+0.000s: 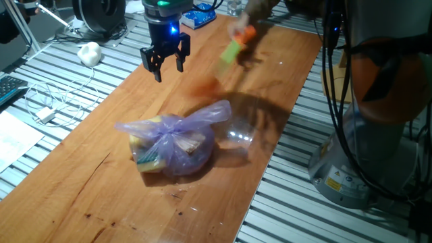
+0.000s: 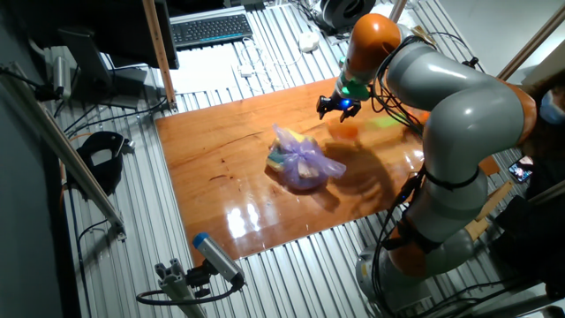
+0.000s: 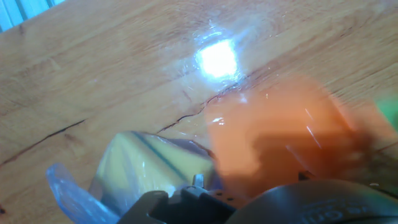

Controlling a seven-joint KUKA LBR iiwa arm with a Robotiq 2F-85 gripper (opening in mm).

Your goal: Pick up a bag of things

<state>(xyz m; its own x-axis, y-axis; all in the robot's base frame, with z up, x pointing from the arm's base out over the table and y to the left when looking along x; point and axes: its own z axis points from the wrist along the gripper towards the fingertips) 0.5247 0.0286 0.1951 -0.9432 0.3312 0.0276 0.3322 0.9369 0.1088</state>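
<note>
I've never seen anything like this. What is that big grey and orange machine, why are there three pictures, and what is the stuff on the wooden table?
The machine is a robot arm with jointed grey and orange segments. At its end sits a gripper, a hand with two dark fingers. It hangs above the wooden table, open and holding nothing.

Two pictures come from fixed cameras that look at the table from different sides. The third comes from a small camera on the hand itself that looks down along the fingers, so it shows the table up close.

On the table lies the bag of things: thin purple plastic, knotted, with yellow items showing through. The arm is not touching it. A blurred orange-and-green toy shows at the far end, apparently moving. It fills part of the hand picture as an orange smear.
</note>
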